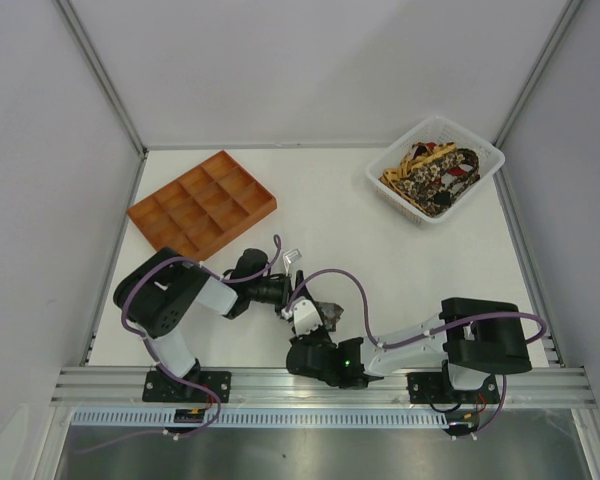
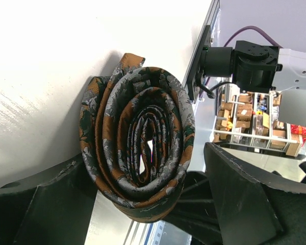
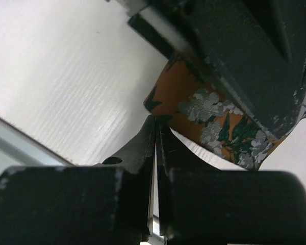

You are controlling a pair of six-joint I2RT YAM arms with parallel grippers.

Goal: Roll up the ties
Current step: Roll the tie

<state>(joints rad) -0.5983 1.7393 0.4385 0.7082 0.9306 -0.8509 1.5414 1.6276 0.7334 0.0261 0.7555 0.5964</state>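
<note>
Left jaws, spread, flank the rolled tie [image 2: 112,153] from nine o'clock (right jaws pressed together at six); both arms [image 1: 205,295] crouch low.

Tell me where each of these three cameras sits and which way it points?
Top external: fixed above and behind, looking down on the table; the left arm and right arm show, bases at the bottom.
Left wrist: on the left arm, looking along the open left gripper at the rolled tie; both fingers show.
Right wrist: on the right arm, looking past the shut right gripper at the table.
Both wrist views share the rolled tie.
</note>
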